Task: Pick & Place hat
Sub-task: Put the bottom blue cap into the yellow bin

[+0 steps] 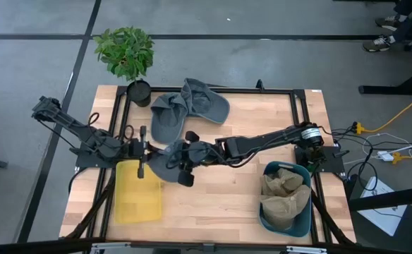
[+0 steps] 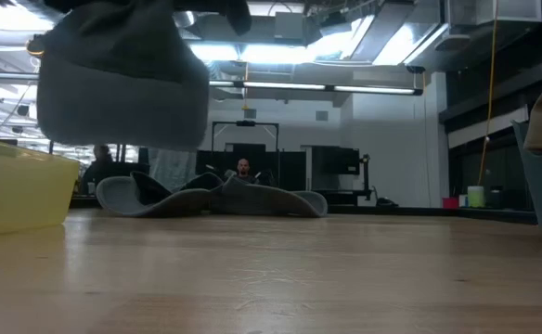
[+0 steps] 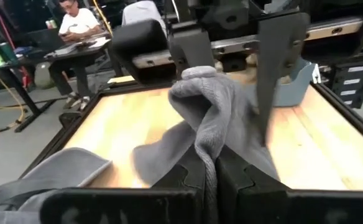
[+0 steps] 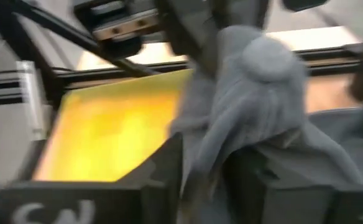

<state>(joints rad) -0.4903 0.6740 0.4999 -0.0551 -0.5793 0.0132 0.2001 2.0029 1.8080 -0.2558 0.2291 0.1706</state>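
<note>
A grey hat (image 1: 165, 161) hangs in the air between my two grippers, just right of the yellow bin (image 1: 137, 192). The low view shows the hat (image 2: 122, 83) well above the tabletop. My left gripper (image 1: 148, 152) comes from the table's left and is shut on the hat. My right gripper (image 1: 183, 161) comes from the right. Its fingers stand apart in the right wrist view, with the hat's cloth (image 4: 256, 81) between them. My left gripper pinches a bunched fold of the hat's cloth (image 3: 210, 144) between its two fingers, coming about level from the table's left. The hat rises in a hump beyond the fingertips and is lifted clear of the table. My right gripper has cloth lying between its parted fingers (image 4: 169, 168); I cannot tell whether they touch it.
Two more grey hats (image 1: 188, 106) lie at the table's far middle. A potted plant (image 1: 127, 56) stands at the far left corner. A blue bin (image 1: 301, 219) with tan hats sits at the near right. Bare wood lies between the yellow bin and the blue one.
</note>
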